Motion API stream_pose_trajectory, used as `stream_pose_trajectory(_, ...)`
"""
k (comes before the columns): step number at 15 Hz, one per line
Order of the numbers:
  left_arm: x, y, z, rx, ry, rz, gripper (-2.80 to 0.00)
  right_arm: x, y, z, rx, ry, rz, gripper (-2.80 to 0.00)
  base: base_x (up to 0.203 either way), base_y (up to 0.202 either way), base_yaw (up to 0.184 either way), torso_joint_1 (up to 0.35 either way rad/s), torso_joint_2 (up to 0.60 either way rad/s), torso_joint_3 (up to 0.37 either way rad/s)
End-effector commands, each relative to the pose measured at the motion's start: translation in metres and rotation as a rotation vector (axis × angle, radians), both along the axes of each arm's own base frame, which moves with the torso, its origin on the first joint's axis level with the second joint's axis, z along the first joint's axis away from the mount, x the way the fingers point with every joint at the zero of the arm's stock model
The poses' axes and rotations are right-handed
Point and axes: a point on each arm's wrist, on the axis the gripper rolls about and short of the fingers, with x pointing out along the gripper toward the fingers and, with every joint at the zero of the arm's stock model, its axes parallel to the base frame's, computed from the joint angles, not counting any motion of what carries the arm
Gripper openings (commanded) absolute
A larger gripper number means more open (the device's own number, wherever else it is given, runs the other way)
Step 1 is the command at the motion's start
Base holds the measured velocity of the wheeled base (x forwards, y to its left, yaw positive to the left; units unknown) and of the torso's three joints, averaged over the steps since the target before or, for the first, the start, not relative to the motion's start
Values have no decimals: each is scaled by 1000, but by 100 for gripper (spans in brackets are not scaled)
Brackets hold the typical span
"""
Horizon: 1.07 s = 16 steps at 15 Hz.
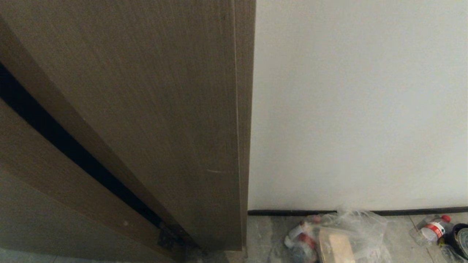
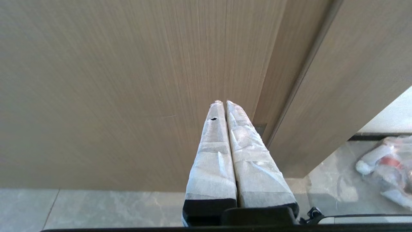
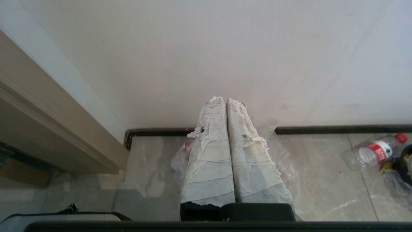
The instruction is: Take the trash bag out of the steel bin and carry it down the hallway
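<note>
In the head view a brown wooden door frame fills the nine o'clock side. A white wall with a black baseboard takes the three o'clock side. The trash bag lies on the tiled floor at five o'clock, just beside the baseboard, with a tan flat piece showing through. A plastic bottle lies near it, further right. The left pincer is pressed together and empty, facing the door frame. The right pincer is likewise pressed together and empty, above the trash bag.
</note>
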Motion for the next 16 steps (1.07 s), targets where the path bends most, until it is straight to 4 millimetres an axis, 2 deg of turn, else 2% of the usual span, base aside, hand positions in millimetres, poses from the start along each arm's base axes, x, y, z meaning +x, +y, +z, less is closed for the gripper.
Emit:
stream_pose_trajectory(1,0,0,0,0,0,0,-280,0,0,0,0,3,-1,-280,0,0,0,7,6,207)
stream_pose_trajectory(11,0,0,0,0,2,0,-280,0,0,0,0,2,0,-280,0,0,0,2,1,198)
stream_pose_trajectory(16,0,0,0,1,2,0,-280,0,0,0,0,3,-1,-280,0,0,0,2,3,42)
